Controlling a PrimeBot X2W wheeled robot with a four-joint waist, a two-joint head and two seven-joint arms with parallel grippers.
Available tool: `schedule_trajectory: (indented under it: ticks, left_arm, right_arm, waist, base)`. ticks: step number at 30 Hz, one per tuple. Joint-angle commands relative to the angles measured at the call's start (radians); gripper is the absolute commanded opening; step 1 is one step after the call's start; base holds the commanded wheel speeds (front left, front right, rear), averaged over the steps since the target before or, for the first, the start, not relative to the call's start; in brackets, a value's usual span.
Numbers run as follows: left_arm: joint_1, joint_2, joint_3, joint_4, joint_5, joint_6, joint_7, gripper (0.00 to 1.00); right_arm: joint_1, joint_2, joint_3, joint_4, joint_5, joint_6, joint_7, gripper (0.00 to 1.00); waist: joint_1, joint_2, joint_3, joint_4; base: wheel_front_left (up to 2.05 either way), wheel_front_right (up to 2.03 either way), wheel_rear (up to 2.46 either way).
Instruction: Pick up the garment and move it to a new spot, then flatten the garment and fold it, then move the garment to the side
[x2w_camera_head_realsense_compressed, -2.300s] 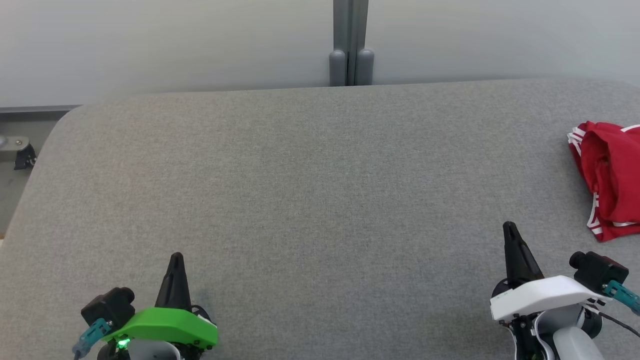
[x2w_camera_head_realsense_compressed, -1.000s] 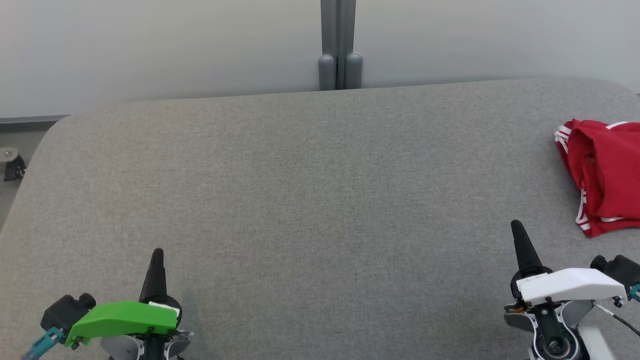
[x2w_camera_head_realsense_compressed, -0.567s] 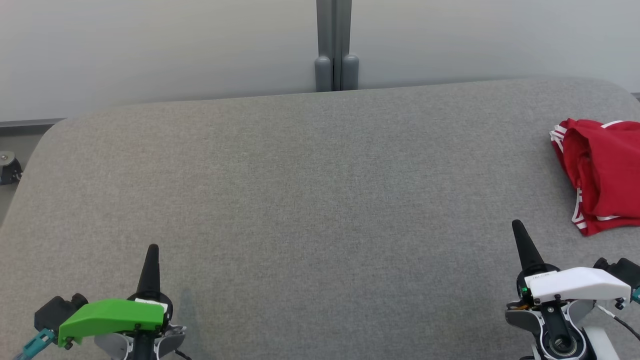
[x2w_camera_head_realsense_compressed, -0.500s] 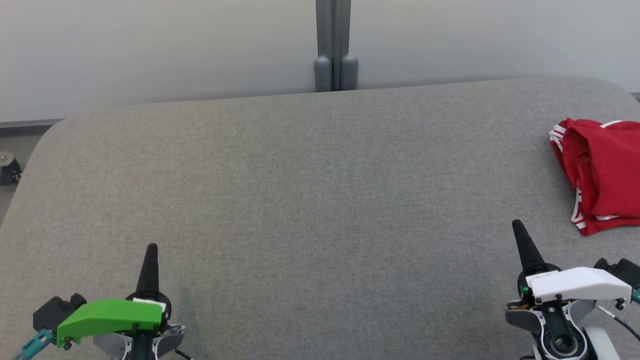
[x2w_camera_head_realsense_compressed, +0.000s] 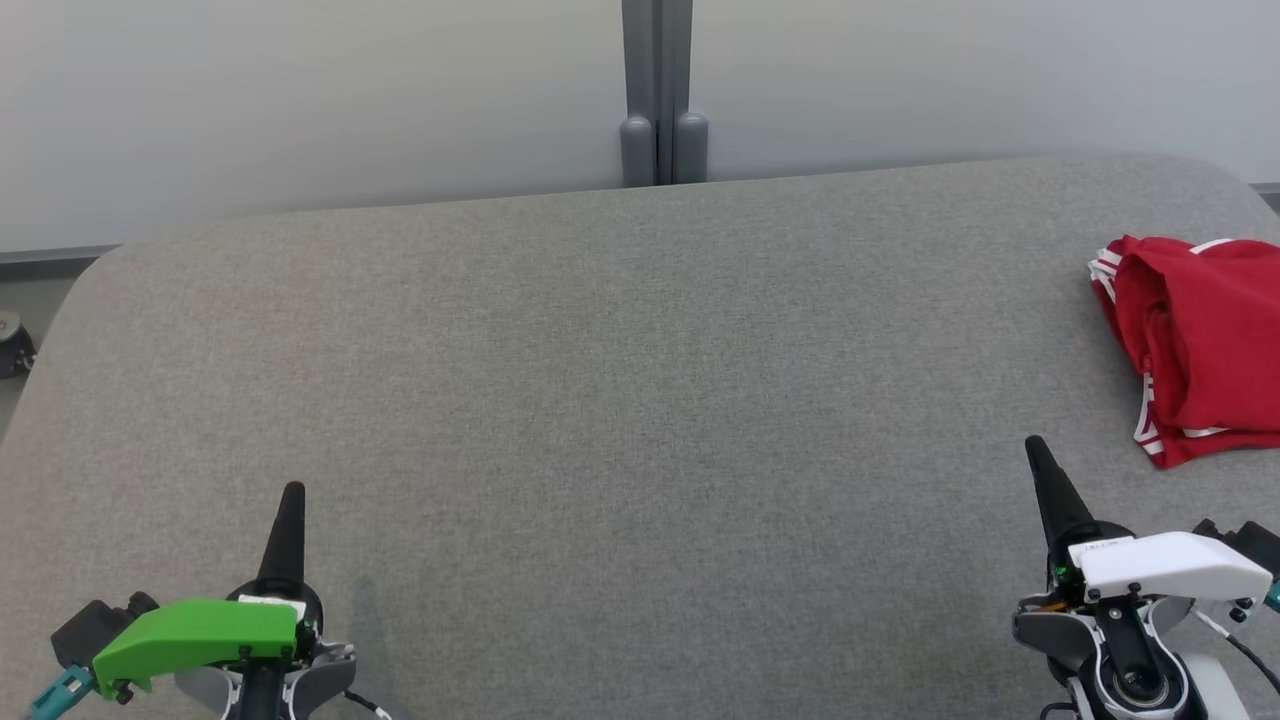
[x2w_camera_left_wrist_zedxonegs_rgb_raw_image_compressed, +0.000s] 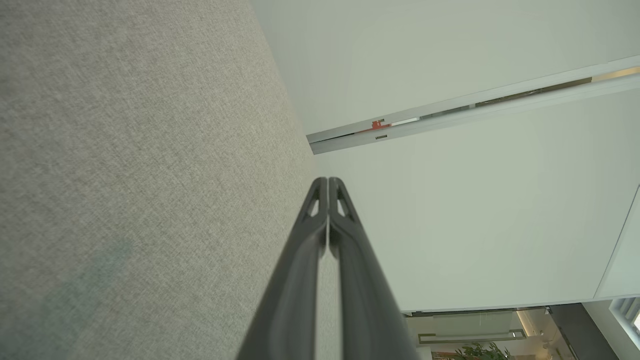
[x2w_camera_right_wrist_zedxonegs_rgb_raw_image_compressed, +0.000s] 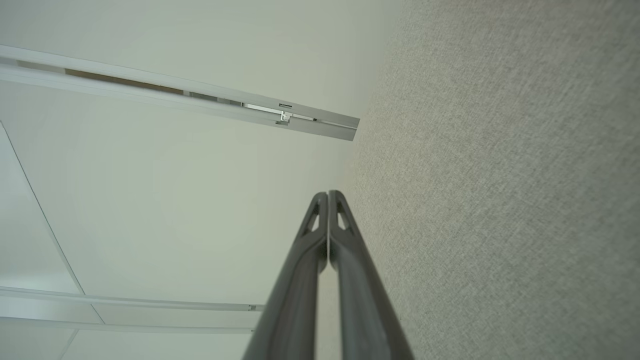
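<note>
The garment (x2w_camera_head_realsense_compressed: 1200, 340), red with white stripes along its hems, lies folded at the right edge of the grey fabric table (x2w_camera_head_realsense_compressed: 620, 380); part of it runs off the head view. My left gripper (x2w_camera_head_realsense_compressed: 292, 492) sits at the lower left, shut and empty, with its fingertips pressed together (x2w_camera_left_wrist_zedxonegs_rgb_raw_image_compressed: 327, 181). At the lower right my right gripper (x2w_camera_head_realsense_compressed: 1034, 446) is also shut and empty (x2w_camera_right_wrist_zedxonegs_rgb_raw_image_compressed: 327, 195), a short way in front of and left of the garment.
A pale wall stands behind the table, with a grey vertical post (x2w_camera_head_realsense_compressed: 657, 95) at its middle. The table's rounded far corners and the floor at the far left (x2w_camera_head_realsense_compressed: 15, 320) mark its limits.
The head camera has turned, so the whole picture has shifted left and more of the garment shows. Both grippers have barely moved from their places, still shut.
</note>
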Motion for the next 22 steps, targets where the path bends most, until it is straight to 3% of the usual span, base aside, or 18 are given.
schedule_trajectory:
  ticks: [1, 22]
  left_arm:
    - [-0.026, 0.007, 0.008, -0.009, -0.021, -0.007, 0.008, 0.0]
    - [-0.029, 0.006, 0.042, -0.017, -0.165, -0.028, 0.051, 0.0]
  right_arm:
    - [-0.017, -0.005, -0.005, -0.01, 0.023, 0.0, 0.007, 0.0]
    - [-0.02, -0.006, -0.019, -0.011, 0.177, 0.0, 0.048, 0.0]
  waist:
    - [0.0, 0.0, -0.001, -0.001]
    - [0.0, 0.0, -0.006, -0.016]
  base:
    - [0.0, 0.0, 0.0]
    - [0.0, 0.0, 0.0]
